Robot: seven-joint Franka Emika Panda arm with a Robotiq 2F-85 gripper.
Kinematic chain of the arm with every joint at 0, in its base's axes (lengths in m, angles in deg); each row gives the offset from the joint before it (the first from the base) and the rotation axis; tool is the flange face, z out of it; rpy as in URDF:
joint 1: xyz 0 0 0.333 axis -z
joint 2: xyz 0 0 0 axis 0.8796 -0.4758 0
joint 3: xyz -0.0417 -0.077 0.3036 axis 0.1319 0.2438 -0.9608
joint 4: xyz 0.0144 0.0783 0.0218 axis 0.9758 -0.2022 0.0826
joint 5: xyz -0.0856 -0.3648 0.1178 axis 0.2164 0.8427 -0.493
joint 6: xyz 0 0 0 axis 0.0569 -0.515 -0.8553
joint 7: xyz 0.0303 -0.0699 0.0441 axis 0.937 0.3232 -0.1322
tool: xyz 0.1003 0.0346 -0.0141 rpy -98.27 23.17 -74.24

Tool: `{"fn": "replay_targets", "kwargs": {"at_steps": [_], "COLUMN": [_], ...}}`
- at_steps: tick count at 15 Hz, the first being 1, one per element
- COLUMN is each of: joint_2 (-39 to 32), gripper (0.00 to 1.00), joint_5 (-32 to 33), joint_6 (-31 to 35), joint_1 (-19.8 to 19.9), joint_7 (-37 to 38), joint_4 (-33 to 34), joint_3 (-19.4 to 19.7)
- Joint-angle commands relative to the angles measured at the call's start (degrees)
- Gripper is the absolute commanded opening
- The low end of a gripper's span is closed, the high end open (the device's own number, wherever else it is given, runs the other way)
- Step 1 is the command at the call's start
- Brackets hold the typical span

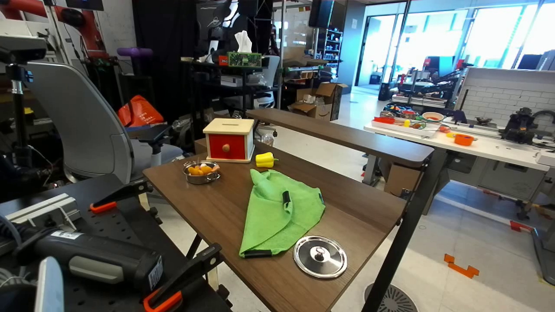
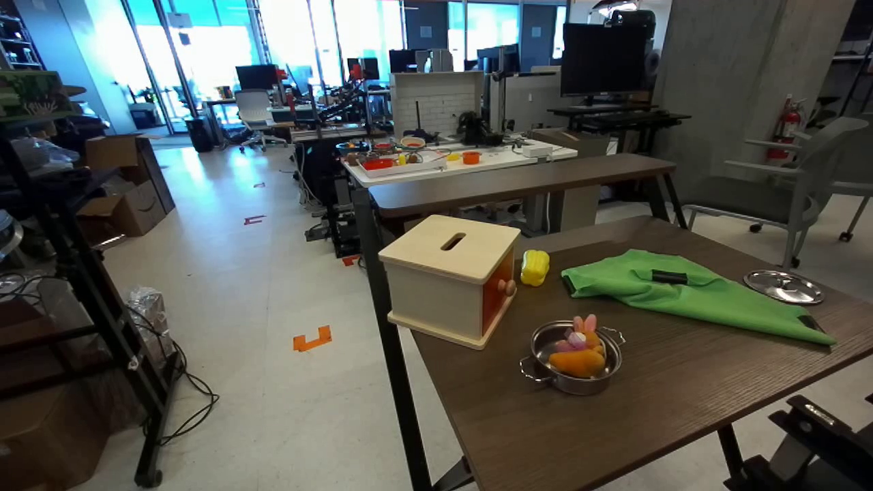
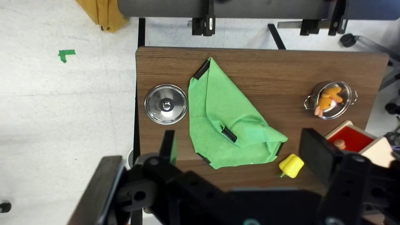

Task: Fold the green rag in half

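Note:
The green rag [image 1: 282,208] lies wrinkled on the brown table, and it also shows in an exterior view [image 2: 689,293] and in the wrist view [image 3: 231,109]. One corner is folded over onto the rag, so its black tab [image 3: 229,134] rests near the middle. Black tabs also show at its other corners. My gripper [image 3: 238,137] is open and empty in the wrist view, its fingers wide apart. It appears well above the table, with the lower part of the rag seen between the fingers. The gripper is out of view in both exterior views.
A round metal lid [image 3: 166,104] lies close beside the rag. A yellow pepper [image 3: 291,165] lies near the rag's other end. A small metal pot [image 3: 342,103] holds an orange toy. A wooden box [image 2: 450,273] with a red front stands at the table's end. A raised shelf [image 1: 347,134] runs along one side.

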Motion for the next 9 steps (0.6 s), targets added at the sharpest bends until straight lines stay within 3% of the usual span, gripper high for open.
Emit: {"fn": "replay_targets", "kwargs": {"at_steps": [1, 9], "joint_2": [-5.28, -20.68], "gripper": [1.00, 1.00], "joint_5": [-1.27, -0.63], "joint_6": [7.33, 20.25], "joint_1": [0.87, 1.38], "joint_7": [4.27, 11.31], "joint_4": [-0.99, -2.21], "joint_3": [-2.72, -8.16]}}
